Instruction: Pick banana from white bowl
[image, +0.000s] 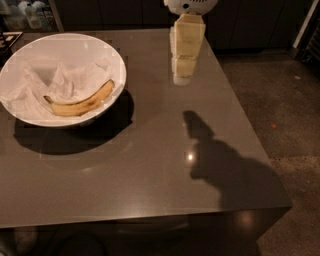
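The banana (80, 103) lies in the bowl (61, 35). The pincer (183, 75) hangs well to its right; open or shut, I cannot tell. Reaching step: it must go left, then down.

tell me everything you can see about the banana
The banana is a single curved yellow fruit with brown speckles and bruised patches, and a darker tip at its left end. It lies on its side with both ends curving upward, on crumpled white paper inside the white bowl, toward the bowl's near side. Its right end reaches close to the bowl's wall. Nothing holds it: the gripper hangs over the table to the right of the bowl, well apart.
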